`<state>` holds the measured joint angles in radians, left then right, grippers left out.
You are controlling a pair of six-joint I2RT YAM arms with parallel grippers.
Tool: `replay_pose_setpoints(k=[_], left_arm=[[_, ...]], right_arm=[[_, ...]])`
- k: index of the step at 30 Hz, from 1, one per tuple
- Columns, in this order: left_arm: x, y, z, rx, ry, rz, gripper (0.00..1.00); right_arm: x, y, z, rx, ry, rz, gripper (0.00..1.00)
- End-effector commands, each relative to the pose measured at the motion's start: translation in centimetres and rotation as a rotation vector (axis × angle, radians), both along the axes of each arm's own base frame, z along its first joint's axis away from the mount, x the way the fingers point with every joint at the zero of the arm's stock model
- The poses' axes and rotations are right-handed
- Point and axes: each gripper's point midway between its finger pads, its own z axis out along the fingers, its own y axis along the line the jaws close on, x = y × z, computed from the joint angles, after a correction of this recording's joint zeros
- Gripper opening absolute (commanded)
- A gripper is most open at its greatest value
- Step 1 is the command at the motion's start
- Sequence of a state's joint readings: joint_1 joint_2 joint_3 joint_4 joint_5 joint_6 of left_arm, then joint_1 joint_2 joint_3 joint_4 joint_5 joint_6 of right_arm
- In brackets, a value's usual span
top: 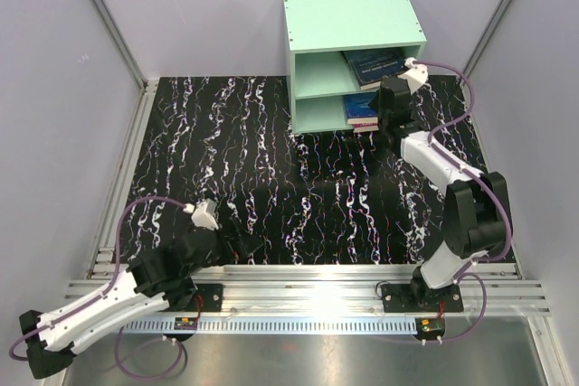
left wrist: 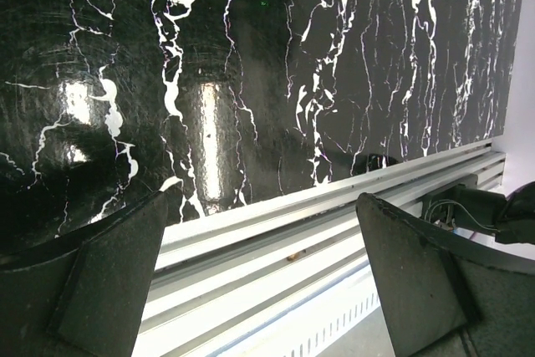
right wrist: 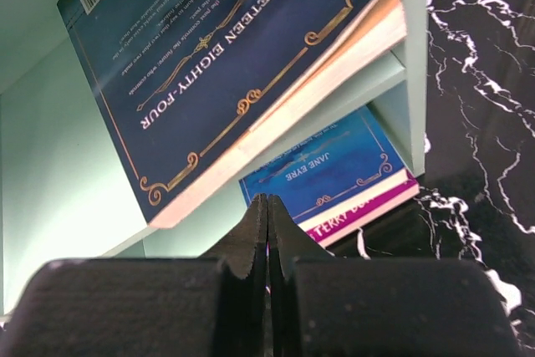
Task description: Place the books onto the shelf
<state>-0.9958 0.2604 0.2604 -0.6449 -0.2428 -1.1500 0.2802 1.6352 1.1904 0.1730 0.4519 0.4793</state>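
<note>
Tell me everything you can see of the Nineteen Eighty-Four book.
The Nineteen Eighty-Four paperback is dark blue with gold scrollwork borders, a white title and a white barcode; cream page edges show. It lies flat and skewed in the upper compartment of the mint-green shelf, one corner past the front edge. The shut right pincer appears clear of it.

Mint-green shelf (top: 353, 15), dark blue book (right wrist: 226, 64) trimmed in gold scrollwork, brighter blue book (right wrist: 334, 165), purple book (right wrist: 359, 211), and a black mat (top: 271, 178) veined white.
</note>
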Motion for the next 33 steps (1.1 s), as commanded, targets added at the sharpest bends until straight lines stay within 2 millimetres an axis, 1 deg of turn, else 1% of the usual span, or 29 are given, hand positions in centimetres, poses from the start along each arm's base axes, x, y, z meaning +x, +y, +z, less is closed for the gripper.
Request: replay_pose_setpoints(k=[1, 7, 8, 12, 15, 16, 18, 19, 21, 22, 23, 24, 25, 26, 27, 28, 29, 30, 31, 32, 33], left_arm=[[0.7, -0.8, 0.3, -0.03, -0.021, 0.006, 0.99], [0.7, -1.1, -0.7, -0.016, -0.006, 0.001, 0.99], [0.7, -1.1, -0.8, -0.013, -0.005, 0.0, 0.99], [0.7, -1.0, -1.0, -0.004, -0.001, 0.002, 0.99], [0.6, -0.9, -1.1, -0.001, 0.001, 0.004, 0.99], [0.7, -0.9, -0.9, -0.003, -0.001, 0.006, 0.99], [0.7, -0.8, -0.8, -0.003, -0.004, 0.011, 0.99], [0.8, -0.8, -0.6, -0.005, -0.007, 0.013, 0.99], [0.9, -0.8, -0.3, -0.012, -0.015, 0.014, 0.99], [0.9, -0.9, -0.1, -0.014, -0.017, 0.013, 0.99], [0.9, -0.8, -0.1, -0.009, -0.018, 0.015, 0.99], [1.0, -0.8, 0.3, -0.01, -0.027, 0.012, 0.99], [1.1, -0.8, 0.6, -0.007, -0.033, 0.011, 0.99], [1.2, -0.8, 1.3, -0.008, -0.043, 0.015, 0.99], [1.3, -0.8, 1.7, 0.0, -0.054, 0.011, 0.99], [1.4, -0.7, 2.2, 0.002, -0.066, 0.011, 0.99], [1.6, -0.6, 2.5, 0.017, -0.076, 0.015, 0.99], [1.9, -0.6, 3.9, 0.009, -0.104, 0.014, 0.99], [2.2, -0.6, 4.3, 0.024, -0.117, 0.019, 0.99], [2.4, -0.6, 4.8, 0.029, -0.129, 0.018, 0.99], [2.7, -0.6, 6.3, 0.027, -0.159, 0.015, 0.99]], right_arm=[[1.8, 0.5, 3.0, 0.031, -0.078, 0.014, 0.0], [4.6, 0.5, 2.6, 0.025, -0.08, -0.008, 0.0], [5.3, 0.5, 2.6, 0.025, -0.081, -0.014, 0.0], [6.9, 0.4, 2.8, 0.027, -0.091, -0.025, 0.0], [7.5, 0.4, 3.4, 0.025, -0.092, -0.031, 0.0], [7.2, 0.4, 3.9, 0.029, -0.098, -0.03, 0.0], [6.3, 0.3, 4.4, 0.036, -0.103, -0.022, 0.0], [5.0, 0.1, 5.0, 0.046, -0.113, -0.018, 0.0], [3.4, -0.1, 6.0, 0.063, -0.131, -0.002, 0.01], [1.5, -0.3, 6.9, 0.074, -0.146, 0.006, 0.06], [0.4, -0.2, 7.4, 0.083, -0.152, 0.027, 0.13], [-0.7, -0.1, 7.8, 0.088, -0.159, 0.044, 0.42], [-3.2, -0.5, 8.9, 0.09, -0.184, 0.061, 0.61], [-4.5, -0.5, 9.4, 0.093, -0.189, 0.081, 0.77], [-6.1, -0.6, 8.0, 0.084, -0.155, 0.091, 1.0], [-8.8, -1.1, 9.9, 0.093, -0.188, 0.102, 1.0], [-10.3, -0.7, 10.1, 0.093, -0.19, 0.144, 1.0], [-11.7, -0.5, 10.2, 0.096, -0.198, 0.177, 1.0], [-14.7, 0.1, 10.5, 0.095, -0.216, 0.26, 1.0], [-16.3, 0.4, 10.9, 0.101, -0.234, 0.301, 1.0], [-17.9, 0.6, 10.6, 0.105, -0.226, 0.333, 1.0]])
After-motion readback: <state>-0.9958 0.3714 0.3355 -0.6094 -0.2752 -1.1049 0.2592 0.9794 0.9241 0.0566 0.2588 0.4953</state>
